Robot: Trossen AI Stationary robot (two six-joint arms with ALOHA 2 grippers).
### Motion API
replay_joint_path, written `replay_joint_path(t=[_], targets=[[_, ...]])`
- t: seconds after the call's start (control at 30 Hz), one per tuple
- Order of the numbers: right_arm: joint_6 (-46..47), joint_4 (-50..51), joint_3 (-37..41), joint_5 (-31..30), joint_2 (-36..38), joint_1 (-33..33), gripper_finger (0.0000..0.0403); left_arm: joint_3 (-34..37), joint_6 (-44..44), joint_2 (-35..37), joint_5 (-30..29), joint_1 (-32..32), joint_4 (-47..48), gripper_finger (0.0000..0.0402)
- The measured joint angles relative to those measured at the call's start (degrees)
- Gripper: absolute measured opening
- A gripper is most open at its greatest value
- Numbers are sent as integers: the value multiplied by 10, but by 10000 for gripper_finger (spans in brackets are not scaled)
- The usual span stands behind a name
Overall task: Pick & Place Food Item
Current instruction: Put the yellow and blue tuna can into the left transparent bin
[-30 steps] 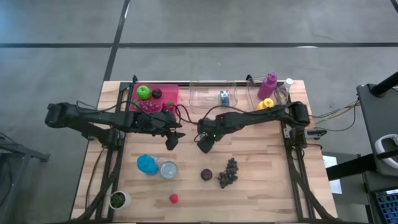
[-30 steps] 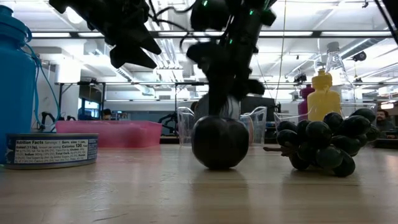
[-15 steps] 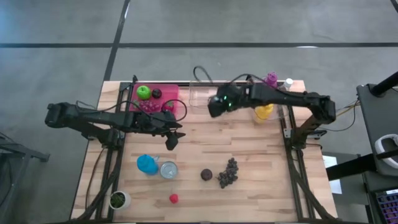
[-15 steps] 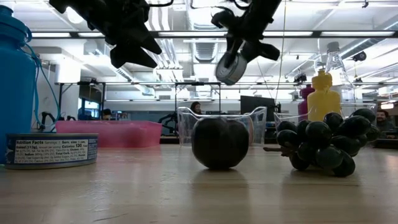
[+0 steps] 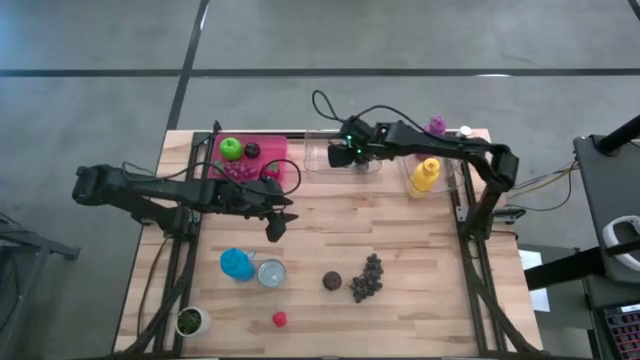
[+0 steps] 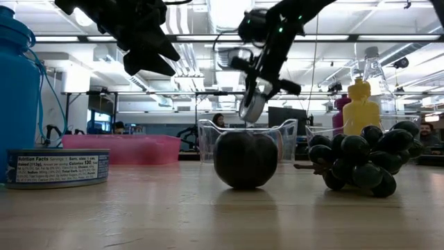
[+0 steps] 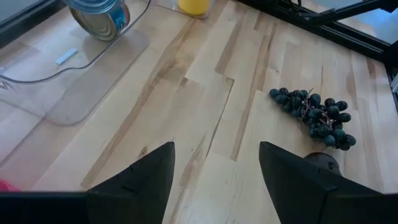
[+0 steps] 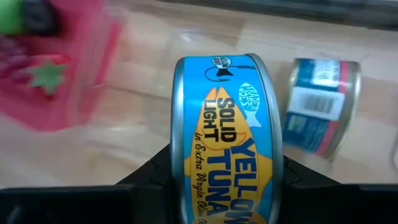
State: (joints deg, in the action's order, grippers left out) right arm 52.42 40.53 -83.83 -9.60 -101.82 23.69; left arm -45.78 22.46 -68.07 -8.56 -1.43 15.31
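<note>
Right end effector (image 5: 347, 155), top centre of the high view, pinches tuna can (image 8: 224, 140) edgewise above clear bin (image 5: 340, 160), seemingly for release; left end effector (image 5: 277, 224) hangs spread mid-table.

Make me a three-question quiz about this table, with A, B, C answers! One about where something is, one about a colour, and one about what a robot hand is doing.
1. Where is the right tool?
A. Over the clear bin
B. Over the grapes
C. Beside the blue bottle

2. What colour is the bin with the green apple in it?
A. Yellow
B. Pink
C. Black

3. What is the right tool doing?
A. Open and empty
B. Holding a plum
C. Holding a tuna can

Answers:
1 A: the high view puts it above the clear bin at the table's back edge.
2 B: the apple sits in a pink bin.
3 C: the right wrist view shows the fingers clamped on either side of the can.
</note>
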Motion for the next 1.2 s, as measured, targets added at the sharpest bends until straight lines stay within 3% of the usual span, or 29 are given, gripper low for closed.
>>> replay_joint_path(t=[0.37, 0.97, 1.2], targets=[[12, 35, -92, -6, -94, 32, 128, 0, -2, 0, 7, 0, 2, 237], [-13, 212, -293, -21, -280, 45, 132, 0, -2, 0, 13, 0, 24, 231], [-16, 233, -330, -10, -310, 47, 130, 0, -2, 0, 16, 0, 24, 237]])
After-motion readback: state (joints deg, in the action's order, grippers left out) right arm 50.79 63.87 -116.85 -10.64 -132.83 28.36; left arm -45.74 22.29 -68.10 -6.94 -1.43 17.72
